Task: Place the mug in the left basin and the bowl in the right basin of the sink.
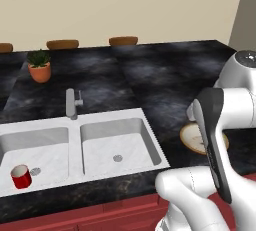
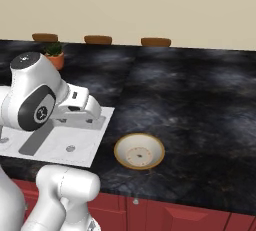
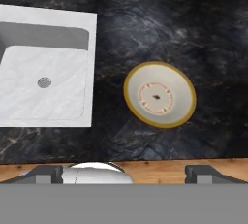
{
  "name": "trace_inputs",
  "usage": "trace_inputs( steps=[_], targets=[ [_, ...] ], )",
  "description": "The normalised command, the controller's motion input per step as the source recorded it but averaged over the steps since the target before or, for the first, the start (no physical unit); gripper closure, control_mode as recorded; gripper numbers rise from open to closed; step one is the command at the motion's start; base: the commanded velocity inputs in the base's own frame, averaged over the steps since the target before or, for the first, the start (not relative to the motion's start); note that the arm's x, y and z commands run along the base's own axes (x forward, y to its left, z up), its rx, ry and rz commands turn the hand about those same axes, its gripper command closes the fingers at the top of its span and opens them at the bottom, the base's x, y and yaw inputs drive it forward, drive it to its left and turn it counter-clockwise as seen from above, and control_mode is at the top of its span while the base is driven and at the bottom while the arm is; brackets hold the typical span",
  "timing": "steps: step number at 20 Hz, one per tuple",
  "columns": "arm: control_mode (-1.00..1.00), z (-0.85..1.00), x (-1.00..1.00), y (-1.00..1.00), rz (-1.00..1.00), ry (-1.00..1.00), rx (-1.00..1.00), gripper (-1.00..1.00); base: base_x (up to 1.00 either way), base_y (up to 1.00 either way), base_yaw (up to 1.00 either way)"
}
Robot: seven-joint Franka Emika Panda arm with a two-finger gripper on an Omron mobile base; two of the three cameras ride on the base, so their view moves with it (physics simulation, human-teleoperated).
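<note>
The red mug (image 1: 20,176) stands upright in the left basin (image 1: 47,147) of the white sink (image 1: 75,142), near its front left corner. The right basin (image 1: 102,150) (image 3: 53,104) holds nothing. On the black counter to the right of the sink sits the golden-rimmed bowl (image 2: 139,151) (image 3: 160,94), upright; in the left base view my arm covers part of the bowl (image 1: 191,136). My gripper (image 2: 82,121) (image 3: 125,172) hangs well above the counter over the sink's right edge, left of the bowl. It is open, with nothing between its fingers.
A grey faucet (image 1: 72,103) rises behind the divider between the basins. An orange plant pot (image 1: 39,68) stands at the back left. Brown chair backs show behind the counter's far edge. The black counter (image 2: 200,115) stretches far to the right of the bowl.
</note>
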Motion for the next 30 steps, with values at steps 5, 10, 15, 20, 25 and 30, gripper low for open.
trace_inputs(
  steps=[5,10,15,20,25,30],
  targets=[
    [-1.00,0.00,0.06,-0.23,0.00,0.00,-0.06,-1.00,0.00,0.00,0.00],
    [-1.00,-0.04,0.03,-0.21,0.00,0.00,-0.05,-1.00,0.00,0.00,0.00],
    [-1.00,-0.32,0.00,-0.02,0.00,-0.01,-0.01,-1.00,0.00,0.00,0.00],
    [-1.00,-0.41,0.09,0.01,0.00,-0.06,0.00,-1.00,0.00,0.00,0.00],
    [-1.00,-0.28,0.30,0.00,0.00,-0.04,0.00,-1.00,0.00,0.00,0.00],
    [-1.00,-0.15,0.30,0.00,0.00,0.00,0.00,-1.00,0.00,0.00,0.00]
  ],
)
